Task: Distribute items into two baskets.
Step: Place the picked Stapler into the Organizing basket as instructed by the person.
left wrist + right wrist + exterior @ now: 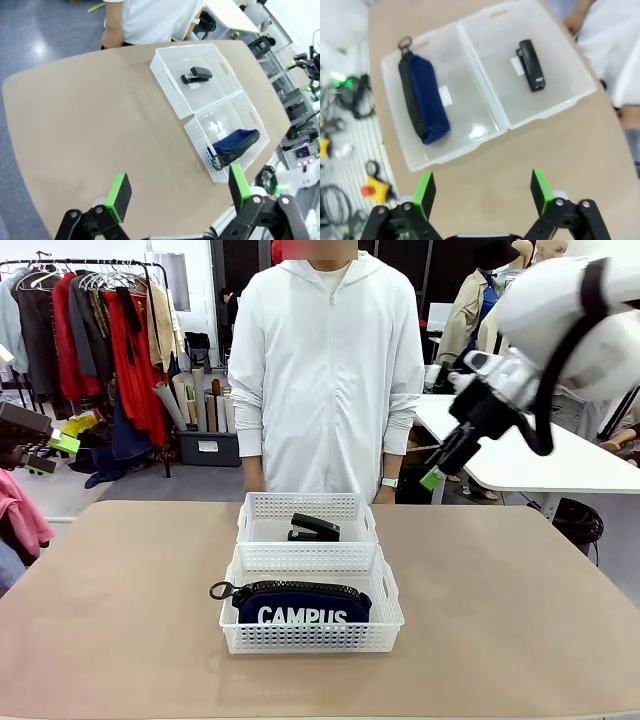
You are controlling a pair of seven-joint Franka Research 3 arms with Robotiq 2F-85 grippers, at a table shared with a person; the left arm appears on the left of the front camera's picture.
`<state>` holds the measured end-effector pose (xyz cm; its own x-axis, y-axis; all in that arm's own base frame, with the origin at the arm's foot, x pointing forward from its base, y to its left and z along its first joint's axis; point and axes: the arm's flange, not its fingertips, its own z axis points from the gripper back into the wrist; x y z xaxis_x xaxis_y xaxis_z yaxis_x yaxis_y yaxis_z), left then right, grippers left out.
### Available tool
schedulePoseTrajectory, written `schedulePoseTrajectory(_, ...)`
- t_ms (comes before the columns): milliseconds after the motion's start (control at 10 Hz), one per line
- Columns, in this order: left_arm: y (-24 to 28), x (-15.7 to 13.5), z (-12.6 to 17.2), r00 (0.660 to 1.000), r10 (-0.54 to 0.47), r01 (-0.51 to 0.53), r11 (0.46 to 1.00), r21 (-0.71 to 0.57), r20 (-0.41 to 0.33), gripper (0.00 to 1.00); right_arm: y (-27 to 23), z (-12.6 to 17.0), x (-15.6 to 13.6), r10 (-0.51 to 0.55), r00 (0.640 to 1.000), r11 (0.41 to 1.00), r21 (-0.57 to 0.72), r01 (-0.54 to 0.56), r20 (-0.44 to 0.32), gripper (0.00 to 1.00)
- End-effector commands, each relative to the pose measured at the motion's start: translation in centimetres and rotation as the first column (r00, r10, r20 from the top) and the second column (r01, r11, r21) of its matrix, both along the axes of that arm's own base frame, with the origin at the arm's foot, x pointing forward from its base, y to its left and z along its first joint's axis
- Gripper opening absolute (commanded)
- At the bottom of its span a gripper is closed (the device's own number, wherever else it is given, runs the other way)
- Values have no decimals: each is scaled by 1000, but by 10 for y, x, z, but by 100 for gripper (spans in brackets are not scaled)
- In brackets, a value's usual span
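Both jaws wide open, empty, left gripper point(175, 192), right gripper point(482, 192)

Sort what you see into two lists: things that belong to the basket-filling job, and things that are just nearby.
Belongs to the job:
- navy CAMPUS pouch, in the near basket
- black stapler, in the far basket

Just nearby:
- clothes rack behind the person
- white side table
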<state>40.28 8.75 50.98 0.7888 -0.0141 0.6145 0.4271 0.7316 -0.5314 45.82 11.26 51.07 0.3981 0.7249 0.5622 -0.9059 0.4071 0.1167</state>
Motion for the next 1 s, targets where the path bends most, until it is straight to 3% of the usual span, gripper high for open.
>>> schedulePoseTrajectory(0, 0, 0, 1, 1000, 1, -1, 1000, -22, 14, 100, -7, -7, -71, -142, 989, 989, 57, 139, 46, 100)
schedulePoseTrajectory(200, 0, 0, 1, 1000, 1, -1, 1000, -22, 14, 100, -34, -5, -116, -242, 970, 966, 96, 238, 27, 100)
schedulePoseTrajectory(400, 0, 0, 1, 1000, 1, -1, 1000, -22, 14, 100, -70, -6, -141, -302, 953, 950, 77, 302, -13, 100)
schedulePoseTrajectory(700, 0, 0, 1, 1000, 1, -1, 1000, -22, 14, 100, -106, 10, -141, -312, 950, 947, 78, 312, -14, 100)
schedulePoseTrajectory(800, 0, 0, 1, 1000, 1, -1, 1000, -22, 14, 100, -116, 11, -143, -260, 966, 960, 105, 258, 2, 100)
schedulePoseTrajectory(900, 0, 0, 1, 1000, 1, -1, 1000, -22, 14, 100, -104, 8, -137, -315, 949, 947, 67, 313, 16, 100)
